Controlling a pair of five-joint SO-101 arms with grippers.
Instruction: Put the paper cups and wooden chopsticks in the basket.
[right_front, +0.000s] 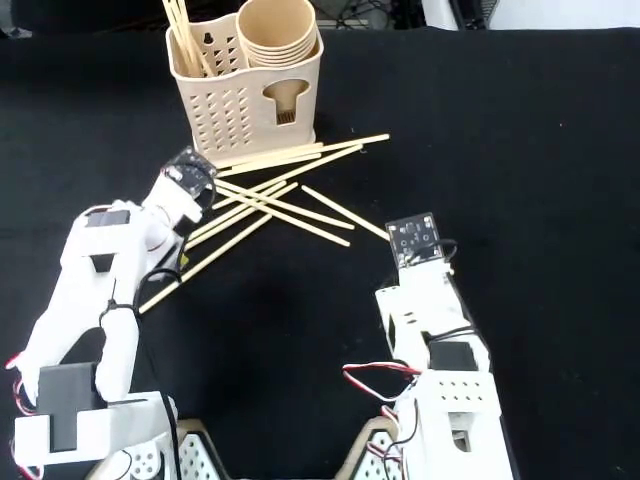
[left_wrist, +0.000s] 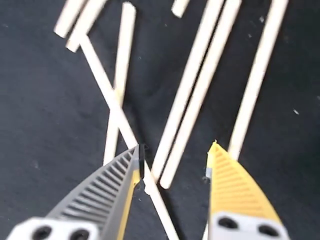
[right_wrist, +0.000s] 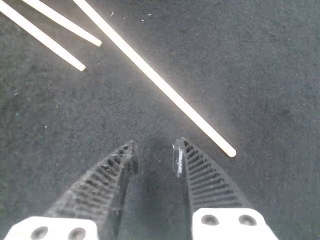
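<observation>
Two arms over a black table (right_front: 520, 150), basket at the far side, chopsticks scattered in front of it.
Left arm (right_front: 100, 280) is angled toward the pile, right arm (right_front: 435, 340) points up the middle. The cream slotted basket (right_front: 240, 105) stands upright. A nested stack of paper cups (right_front: 277, 30) sits in its right compartment, and a few upright chopsticks (right_front: 185, 35) stand in the left one. Loose chopsticks (right_front: 290, 205) lie crossed on the cloth between basket and arms. Left gripper (left_wrist: 177, 147) is about half open, low over the pile, with the ends of two side-by-side sticks between its jaws, grasping nothing. Right gripper (right_wrist: 156, 145) is released, jaws slightly parted over bare cloth, with one stick's end (right_wrist: 227, 150) just beside it, not touching.
</observation>
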